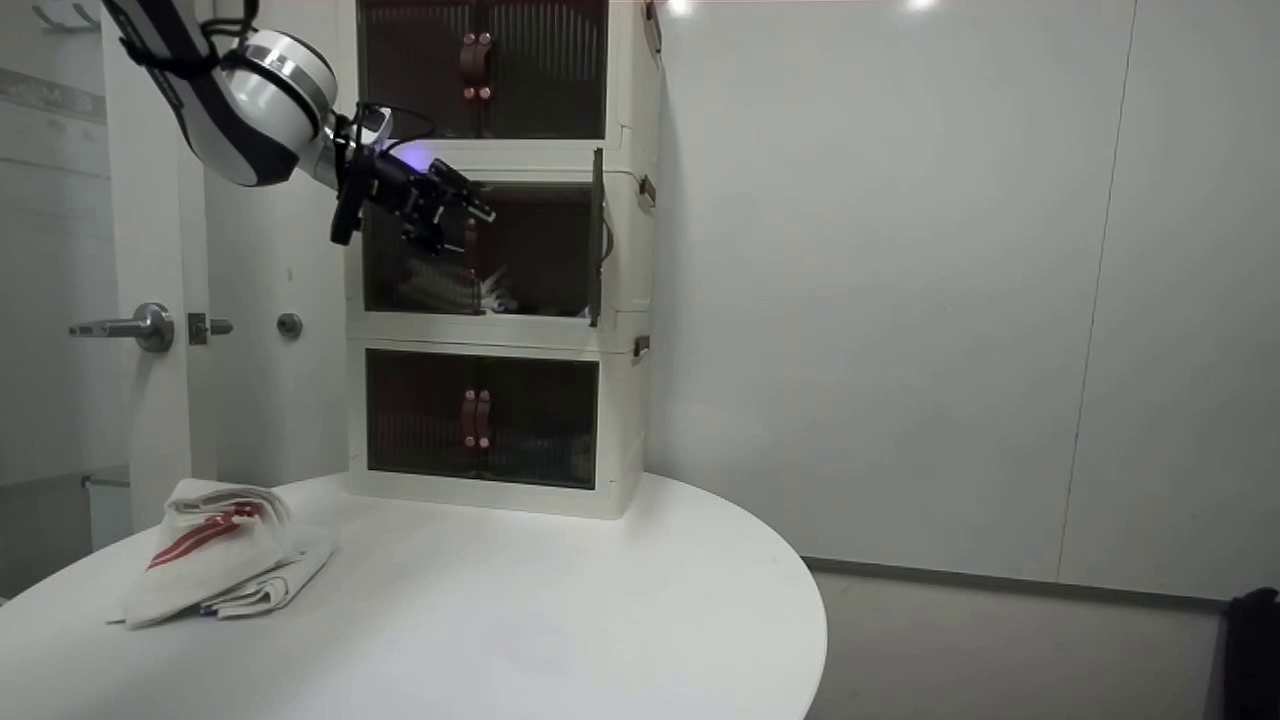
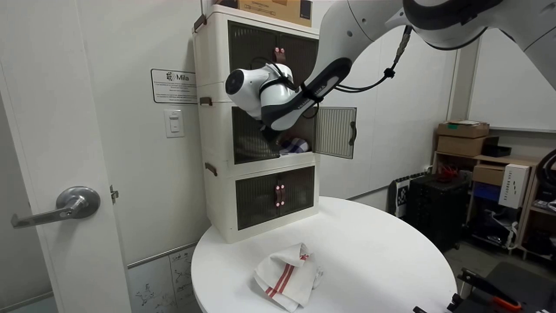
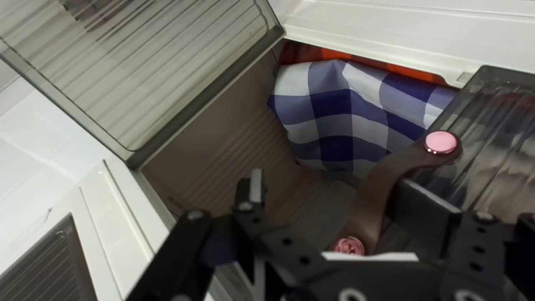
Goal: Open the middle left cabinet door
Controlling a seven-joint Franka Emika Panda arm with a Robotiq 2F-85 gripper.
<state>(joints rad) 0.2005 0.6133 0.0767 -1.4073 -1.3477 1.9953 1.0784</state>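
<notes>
Jaws: I have them spread apart with nothing gripped, their fingers [image 3: 424, 217] to either side of the strap handle [image 3: 372, 196]. One sits just beside it; whether it touches, I can't tell.
Strap handle: brown and bowed, fixed with shiny pink studs [image 3: 441, 142]. I judge it a little bendy but grippy, so I would take hold at the middle of the bow; the studs look more slippery.
Middle left door [image 3: 497, 146]: directly behind the strap handle, the left half of the middle tier of the white cabinet [image 2: 215, 134]. It looks shut, or nearly so.
Door's handling: I expect it light and stiff, probably hinged at its outer edge as the right-hand door [image 3: 167, 83] is, so a gentle outward pull should do. The thin pane could crack if I wrench it sideways.
Door's look: a smoky grey, see-through, ribbed pane with a smooth rim, much darker in both exterior views.
Right-hand door: swung wide, leaving my far finger room.
Checked cloth [image 3: 347, 108]: blue and white, deeper in the tier; I should not reach in so far as to catch it.
</notes>
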